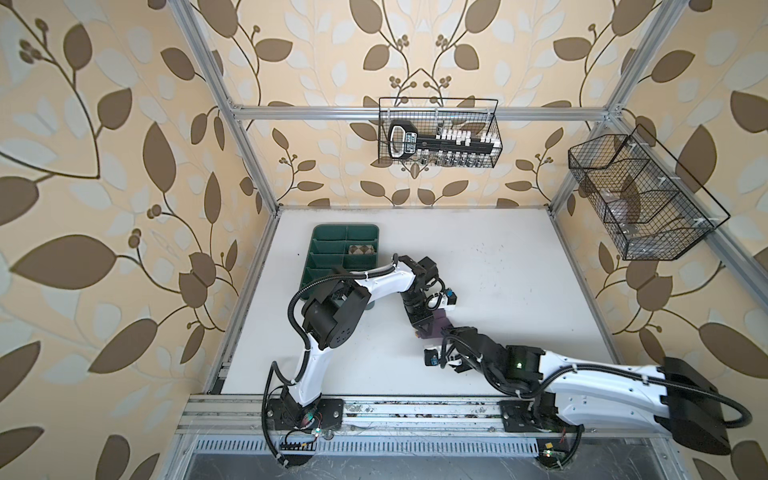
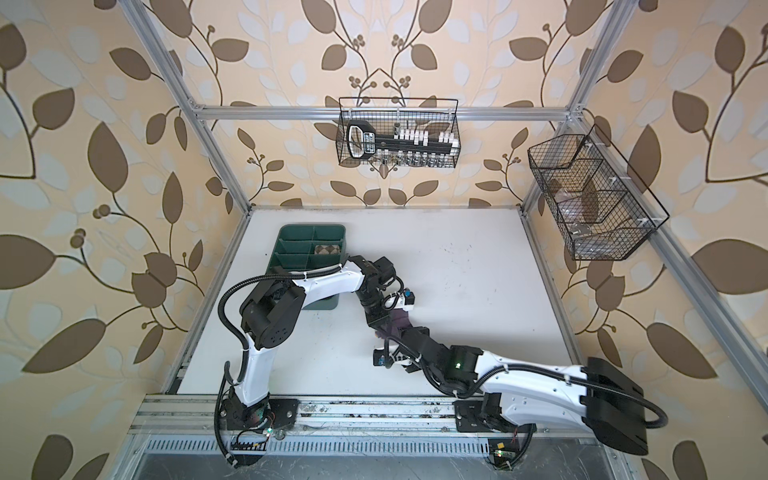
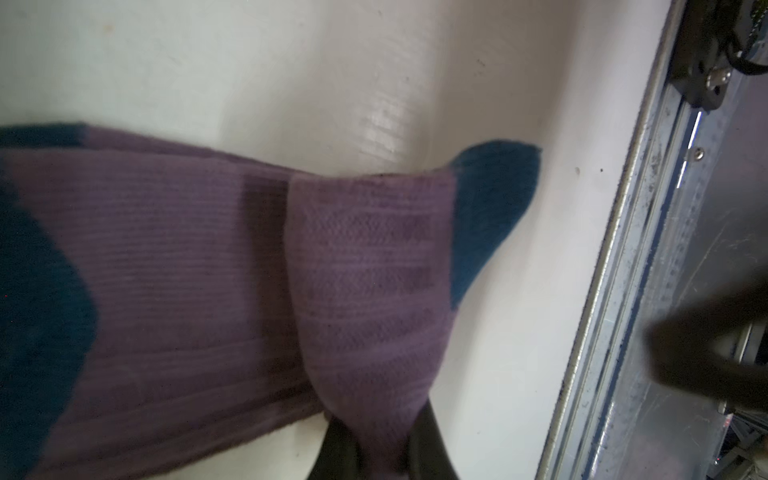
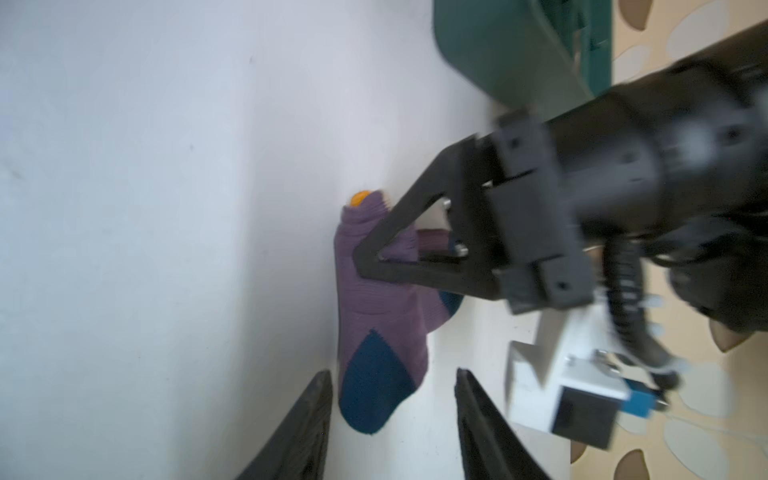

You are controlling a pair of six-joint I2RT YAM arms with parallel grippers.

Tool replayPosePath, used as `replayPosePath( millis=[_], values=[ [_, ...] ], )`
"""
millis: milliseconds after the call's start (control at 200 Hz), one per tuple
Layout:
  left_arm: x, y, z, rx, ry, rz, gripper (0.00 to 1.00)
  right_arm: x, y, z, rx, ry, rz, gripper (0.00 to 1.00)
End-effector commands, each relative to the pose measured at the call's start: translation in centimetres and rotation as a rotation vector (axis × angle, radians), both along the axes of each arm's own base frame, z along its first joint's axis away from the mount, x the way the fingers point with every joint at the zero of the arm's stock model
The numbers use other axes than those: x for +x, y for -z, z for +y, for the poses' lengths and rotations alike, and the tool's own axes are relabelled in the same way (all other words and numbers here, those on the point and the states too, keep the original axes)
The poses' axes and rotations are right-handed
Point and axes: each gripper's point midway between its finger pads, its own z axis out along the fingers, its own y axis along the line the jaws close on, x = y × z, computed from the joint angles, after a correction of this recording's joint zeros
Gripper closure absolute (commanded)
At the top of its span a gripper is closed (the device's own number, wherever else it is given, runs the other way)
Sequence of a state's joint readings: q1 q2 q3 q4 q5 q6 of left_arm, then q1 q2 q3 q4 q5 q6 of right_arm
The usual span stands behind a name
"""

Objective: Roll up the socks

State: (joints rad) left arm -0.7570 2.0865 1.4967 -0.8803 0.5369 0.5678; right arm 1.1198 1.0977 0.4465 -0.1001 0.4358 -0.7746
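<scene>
- The white table (image 1: 519, 266) carries everything; the green tray (image 1: 345, 227) stands at its far left part and serves as the landmark here.
- The left arm (image 1: 374, 286) crosses over the tray's near right corner and bends down to the table past that corner.
- The right arm (image 1: 602, 378) reaches in from the side away from the tray, its wrist pointing toward the tray.
- The green tray is divided into compartments, and its near end is hidden under the left arm in both top views.
- The purple sock (image 4: 374, 307) is held in the left gripper, low over the table off the tray's near right corner, outside the tray. It is folded over on itself, with dark blue patches and an orange bit of cuff at the end nearer the tray.
- The tan argyle sock (image 1: 362, 250) sits bundled inside a right-hand compartment of the tray, in the second row from its far end.
- The left gripper (image 3: 380, 444) is pinched tight on a gathered fold of the purple sock, the cloth bunched between its two black fingers (image 3: 428, 449).
- The right gripper (image 4: 392, 376) stands on the side of the sock away from the tray, its jaws parted to a middling gap. The sock's dark blue end lies between them, unclamped.
</scene>
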Motion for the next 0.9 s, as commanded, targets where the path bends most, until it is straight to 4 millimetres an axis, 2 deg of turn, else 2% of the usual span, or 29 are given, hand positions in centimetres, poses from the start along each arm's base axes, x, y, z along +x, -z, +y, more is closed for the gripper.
replayPosePath(
  millis=[0, 235, 295, 360, 460, 530, 570, 605, 675, 760, 865, 900],
  values=[
    [-1.8, 2.9, 1.9, 0.121, -0.003, 0.096, 0.92, 2.1, 0.5, 0.9, 0.011, 0.012, -0.065, 0.51],
    [-1.9, 2.8, 1.6, 0.106, 0.000, 0.123, 0.92, 5.3, 3.5, 1.3, -0.045, 0.020, -0.063, 0.51],
    [-1.9, 2.9, 1.6, 0.106, 0.000, 0.126, 0.92, 5.7, 4.4, 1.5, -0.067, 0.012, -0.044, 0.53],
    [-1.9, 2.8, 1.6, 0.104, -0.002, 0.124, 0.91, 5.6, 5.5, 1.6, -0.103, -0.002, -0.011, 0.62],
    [-1.5, 2.7, 1.6, 0.098, -0.012, 0.099, 0.89, 4.9, 6.7, 1.5, -0.147, -0.015, 0.054, 0.87],
    [-1.1, 2.6, 1.8, 0.099, -0.022, 0.055, 0.85, 4.1, 7.0, 1.2, -0.157, -0.013, 0.101, 1.00],
    [-0.3, 2.4, 1.9, 0.106, -0.042, 0.005, 0.77, 3.6, 7.3, 0.9, -0.170, -0.003, 0.138, 1.00],
    [0.4, 2.2, 2.2, 0.115, -0.062, -0.042, 0.75, 3.3, 7.5, 0.5, -0.181, 0.017, 0.174, 1.00],
    [2.0, 0.7, 2.5, 0.117, -0.102, -0.150, 0.65, 2.4, 8.0, -0.5, -0.211, 0.087, 0.266, 1.00],
    [3.9, -1.8, 3.1, 0.100, -0.168, -0.276, 0.61, 0.9, 8.3, -1.4, -0.237, 0.150, 0.410, 1.00],
    [6.5, -5.1, 4.7, 0.099, -0.292, -0.482, 0.43, -1.1, 8.6, -2.3, -0.255, 0.208, 0.573, 1.00],
    [7.1, -6.3, 5.6, 0.103, -0.336, -0.548, 0.39, -1.7, 8.6, -2.5, -0.258, 0.218, 0.615, 1.00]
  ],
)
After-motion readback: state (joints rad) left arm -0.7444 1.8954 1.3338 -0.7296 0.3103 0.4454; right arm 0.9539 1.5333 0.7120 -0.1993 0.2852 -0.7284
